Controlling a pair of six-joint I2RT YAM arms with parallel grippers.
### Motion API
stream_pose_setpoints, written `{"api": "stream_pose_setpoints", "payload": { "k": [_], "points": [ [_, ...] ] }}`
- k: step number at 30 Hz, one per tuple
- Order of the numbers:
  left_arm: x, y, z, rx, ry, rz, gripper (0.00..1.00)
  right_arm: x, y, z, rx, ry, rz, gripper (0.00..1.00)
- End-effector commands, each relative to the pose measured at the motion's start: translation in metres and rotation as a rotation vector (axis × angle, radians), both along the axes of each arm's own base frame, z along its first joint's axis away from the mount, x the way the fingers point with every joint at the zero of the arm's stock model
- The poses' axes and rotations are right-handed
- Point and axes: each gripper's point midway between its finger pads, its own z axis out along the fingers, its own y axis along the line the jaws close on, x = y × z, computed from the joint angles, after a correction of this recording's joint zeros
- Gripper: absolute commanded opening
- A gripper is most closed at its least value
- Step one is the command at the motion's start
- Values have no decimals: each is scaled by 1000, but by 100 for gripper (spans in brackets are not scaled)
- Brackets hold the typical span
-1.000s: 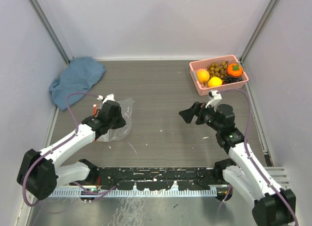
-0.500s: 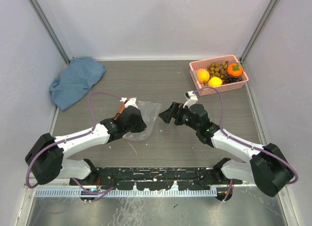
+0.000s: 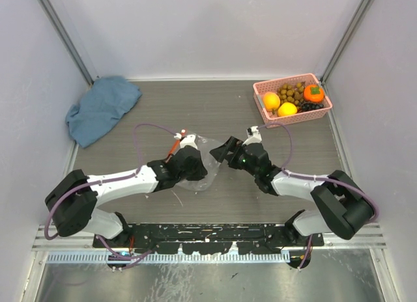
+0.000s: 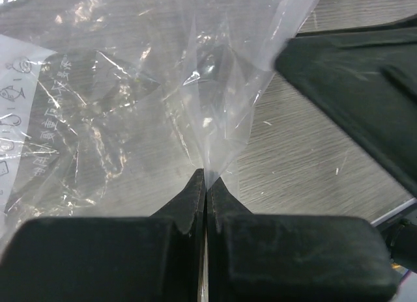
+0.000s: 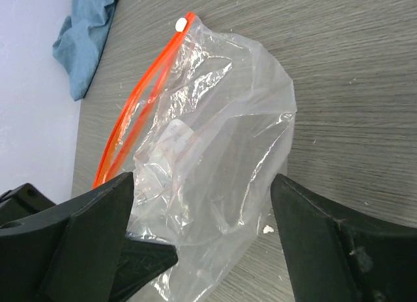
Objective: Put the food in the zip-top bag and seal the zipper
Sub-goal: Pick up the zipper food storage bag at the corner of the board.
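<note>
Grey wood-grain table [image 3: 221, 113] bears the zip-top bag [image 5: 221, 152], one fold pinched tight in the left gripper [image 4: 206, 185]. The right gripper [image 5: 202, 185] gapes wide just before the bag; the food [image 3: 290, 95] sits well behind it, in a pink basket [image 3: 296, 118].

Grey wood-grain table [image 3: 228, 113]: blue cloth [image 3: 101, 108] back-L, pink basket [image 3: 298, 118] back-R, zip-top bag [image 3: 206, 148] ctr

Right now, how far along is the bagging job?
Done: nothing; all the food sits in the pink basket. In hand: the left gripper pinches the zip-top bag, the right gripper open at it. Left: load the food, seal the zipper.
</note>
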Motion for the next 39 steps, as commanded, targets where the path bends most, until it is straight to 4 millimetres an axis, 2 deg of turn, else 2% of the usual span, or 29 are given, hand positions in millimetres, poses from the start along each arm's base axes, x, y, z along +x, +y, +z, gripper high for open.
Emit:
{"api": "stream_pose_setpoints", "payload": {
  "k": [1,4,6,10,14,19,24,30,33,35,39],
  "points": [
    [12,-29,31,-88,-78,-8,0,10,11,15,93,-45,-20,86],
    [9,-35,31,-91,-74,-22,0,10,12,6,84,-32,-20,71],
    [8,-36,31,-89,-71,-25,1,11,11,2,73,-33,-19,53],
    [7,-32,31,-82,-71,-18,15,11,10,0,46,-39,-10,23],
    [5,-28,37,-73,-83,-31,32,11,9,-2,11,-47,-1,2],
    [6,-8,46,-20,-97,-24,49,9,11,-1,-7,-66,30,1],
    [14,46,53,0,-90,66,58,9,7,0,-60,-87,79,1],
    [17,95,62,-72,-109,160,73,10,0,3,-87,-125,138,1],
    [23,116,61,-112,-78,208,74,9,-5,3,-98,-137,174,1],
    [27,127,54,-159,-39,243,74,9,-10,2,-102,-144,195,1],
    [35,134,36,-294,41,281,71,11,-15,2,-110,-159,234,1]
  ]
}}
